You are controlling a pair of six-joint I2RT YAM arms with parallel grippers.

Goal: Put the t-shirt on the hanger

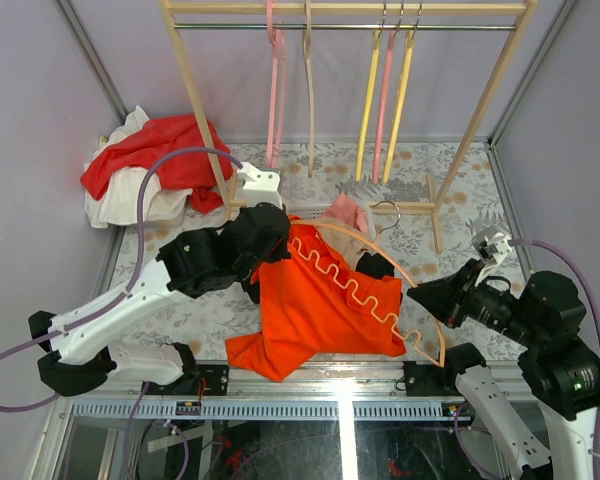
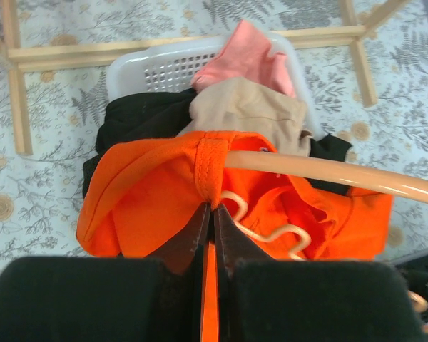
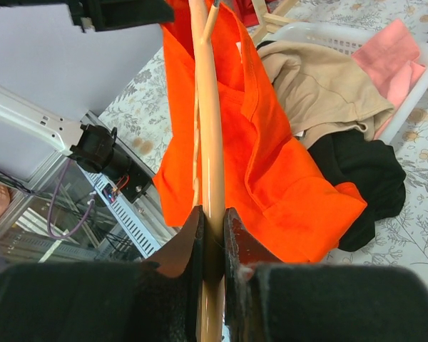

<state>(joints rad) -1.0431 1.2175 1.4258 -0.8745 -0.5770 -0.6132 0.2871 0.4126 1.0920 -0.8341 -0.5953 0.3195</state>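
The left gripper (image 2: 212, 208) pinches the t-shirt (image 1: 305, 320) at its collar; the right gripper (image 3: 212, 217) clamps the hanger (image 2: 342, 174). The t-shirt hangs between them, 1 hanger arm apparently through the neck, the other not yet.

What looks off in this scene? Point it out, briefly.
The t-shirt hangs bunched and lopsided on the hanger, which the right gripper holds tilted by one arm, not level. The left gripper pinches a banded edge draped over it. Behind, a black garment spills over the white basket.
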